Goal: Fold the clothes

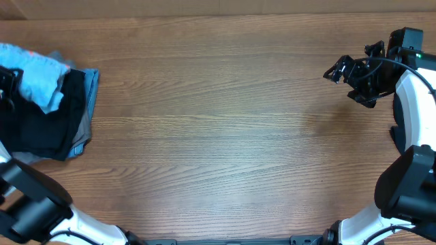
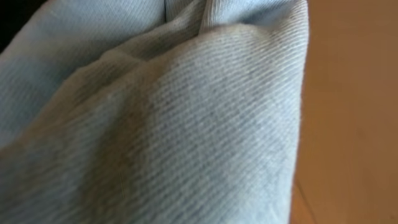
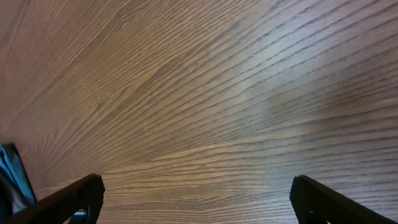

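Wood-grain table (image 1: 218, 136) fills the overhead view, and all the action sits out at its two ends. Over at the left edge, up toward the far-left corner, we've got the clothes (image 1: 51, 116) in a folded stack. Held in the air above it is a light blue T-shirt (image 1: 34, 75), crumpled and bunched. Under that lies a black shirt (image 1: 41, 129), spread wider and reaching toward the near side. A blue-grey layer (image 1: 85, 112) peeks out along the stack's right side.

The left gripper (image 1: 7, 85) is right at that left edge, held up above the stack, its dark body pressed up against the blue cloth. Its wrist camera sees almost nothing but pale blue knit, folds and ribbing close up, with just a strip of table down the right side. The fingers themselves are hidden behind the fabric, but the jaws are clamped down, and it looks like the light blue T-shirt is what they're pinching.

Now to the other end. The right gripper (image 1: 338, 70) hangs above bare wood near the right edge, toward the far-right corner, well apart from the stack. From its wrist camera both dark fingertips (image 3: 74, 196) poke in at the bottom corners, spread wide, nothing between them but wood grain. Released, holding nothing.
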